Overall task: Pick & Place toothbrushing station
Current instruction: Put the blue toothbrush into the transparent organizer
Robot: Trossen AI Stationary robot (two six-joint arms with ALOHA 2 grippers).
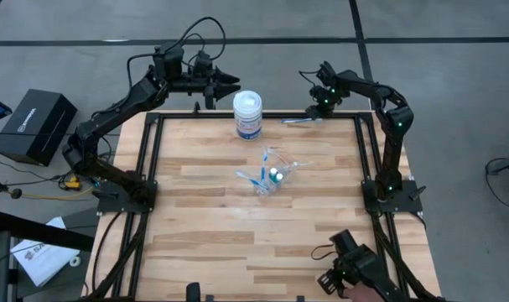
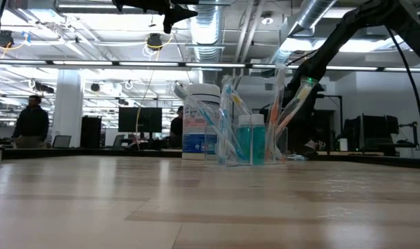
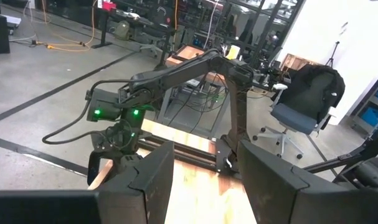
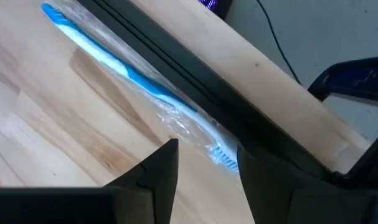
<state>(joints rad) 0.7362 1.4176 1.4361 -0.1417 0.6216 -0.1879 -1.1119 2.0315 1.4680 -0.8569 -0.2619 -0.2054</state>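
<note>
A see-through plastic holder (image 1: 275, 178) stands mid-table with blue-and-white toothbrushes (image 1: 258, 176) and two small teal bottles (image 2: 251, 142) in it. It also shows in the low view (image 2: 248, 131). One wrapped blue toothbrush (image 4: 132, 78) lies flat along the black rail at the table's far edge, and it shows in the high view too (image 1: 300, 122). My right gripper (image 4: 207, 171) is open just above that brush's bristle end (image 4: 223, 155), one finger on either side. My left gripper (image 1: 231, 84) is open and empty, raised above the far edge beside a white jar.
A white jar with a blue label (image 1: 248, 114) stands near the far edge, between the two grippers. A black frame rail (image 4: 195, 81) borders the table. A third dark arm (image 1: 355, 268) sits at the near right corner. People stand in the room behind (image 2: 33, 121).
</note>
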